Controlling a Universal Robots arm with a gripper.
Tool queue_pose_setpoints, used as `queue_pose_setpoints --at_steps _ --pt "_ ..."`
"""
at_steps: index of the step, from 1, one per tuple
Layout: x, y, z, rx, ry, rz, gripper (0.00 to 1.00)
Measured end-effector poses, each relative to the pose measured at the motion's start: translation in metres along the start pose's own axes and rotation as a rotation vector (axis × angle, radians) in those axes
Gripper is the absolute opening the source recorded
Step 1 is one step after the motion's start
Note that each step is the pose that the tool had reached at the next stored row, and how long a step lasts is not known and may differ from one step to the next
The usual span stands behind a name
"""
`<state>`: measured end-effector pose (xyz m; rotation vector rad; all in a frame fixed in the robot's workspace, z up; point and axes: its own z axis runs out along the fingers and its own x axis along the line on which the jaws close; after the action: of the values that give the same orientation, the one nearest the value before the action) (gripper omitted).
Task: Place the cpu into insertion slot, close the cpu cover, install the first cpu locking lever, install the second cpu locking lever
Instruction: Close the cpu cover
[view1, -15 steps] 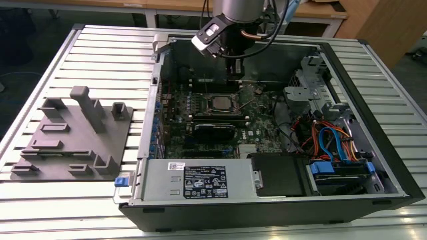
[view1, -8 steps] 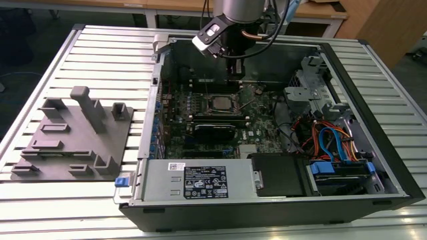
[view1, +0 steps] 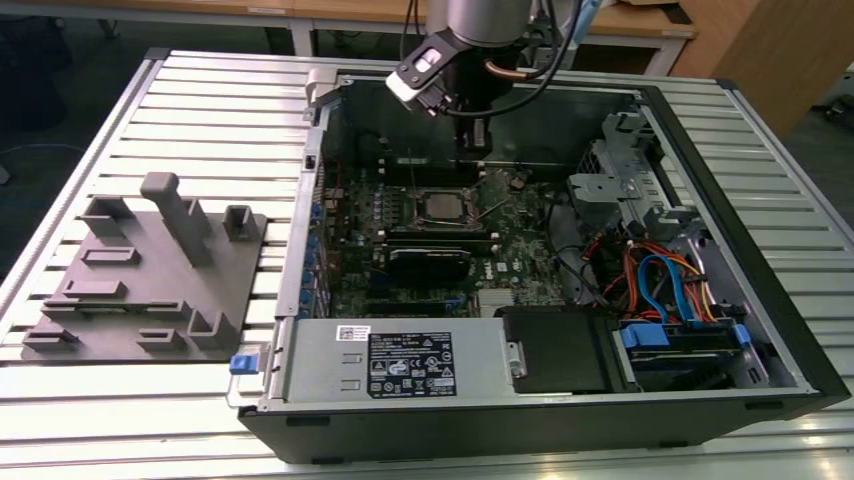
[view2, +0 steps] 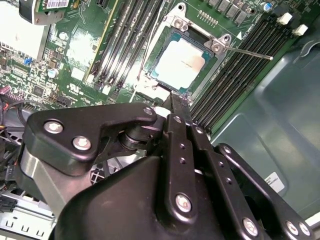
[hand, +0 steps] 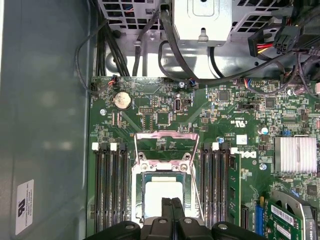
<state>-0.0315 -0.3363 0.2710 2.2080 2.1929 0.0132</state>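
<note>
My jaws were pressed shut on nothing, tips just above the cpu (hand: 157, 192). It sat in the slot (view2: 192, 36), reachable because the cover (hand: 167, 134) stood flipped back, I judged.

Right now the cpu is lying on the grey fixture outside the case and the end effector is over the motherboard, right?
No. The cpu sits in the insertion slot, not on the grey fixture, as the first wrist view shows. The end effector is indeed over the motherboard.
</note>
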Motion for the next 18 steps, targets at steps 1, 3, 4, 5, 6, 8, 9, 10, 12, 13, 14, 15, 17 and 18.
queue_pose_setpoints --at_steps 1,3,4,5,6,8,9,10,12,13,14,15,17,18 --pt "0.0000 0.0005 0.0000 0.0000 0.0000 0.000 0.10" --pt "0.0000 0.0013 0.0000 0.0000 -0.0001 0.000 0.10" --pt "0.0000 0.0016 0.0001 0.0000 0.0000 0.000 0.10" --pt "0.0000 0.0016 0.0000 0.0000 0.0000 0.000 0.10" --pt "0.0000 0.0016 0.0000 0.0000 0.0000 0.000 0.10" --pt "0.0000 0.0017 0.0001 0.0000 0.0000 0.000 0.10" --pt "0.0000 0.0017 0.0001 0.0000 0.0000 0.000 0.10" --pt "0.0000 0.0019 0.0001 0.0000 0.0001 0.000 0.10" --pt "0.0000 0.0024 0.0001 0.0000 0.0000 0.000 0.10" --pt "0.0000 0.0027 0.0001 -0.0001 0.0000 0.000 0.10" --pt "0.0000 0.0031 0.0001 0.0000 0.0001 0.000 0.10" --pt "0.0000 0.0034 0.0001 0.0000 0.0000 0.000 0.10" --pt "0.0000 0.0039 0.0001 0.0000 0.0001 0.000 0.10" --pt "0.0000 0.0039 0.0001 0.0000 0.0000 0.000 0.10"
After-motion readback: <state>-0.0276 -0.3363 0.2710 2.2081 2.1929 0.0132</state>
